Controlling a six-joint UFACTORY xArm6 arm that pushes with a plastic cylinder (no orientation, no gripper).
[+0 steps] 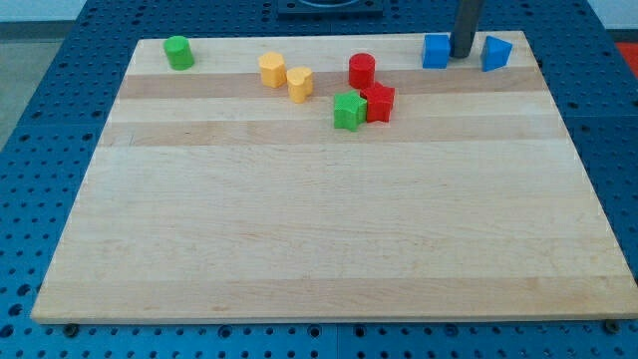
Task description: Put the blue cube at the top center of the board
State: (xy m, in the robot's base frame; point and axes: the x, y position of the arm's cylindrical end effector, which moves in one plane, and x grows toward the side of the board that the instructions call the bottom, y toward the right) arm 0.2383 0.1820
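The blue cube point(436, 51) sits near the view's top right of the wooden board point(329, 219). My tip point(463, 54) stands just to the right of the cube, close to or touching its right side. A blue triangular block point(495, 53) lies just to the right of the tip, so the tip is between the two blue blocks.
A red cylinder point(362, 70), a red star-like block point(378, 103) and a green star-like block point(349, 111) cluster at the top centre. Two yellow blocks point(272, 70) point(300, 84) lie to their left. A green cylinder point(179, 52) is at the top left.
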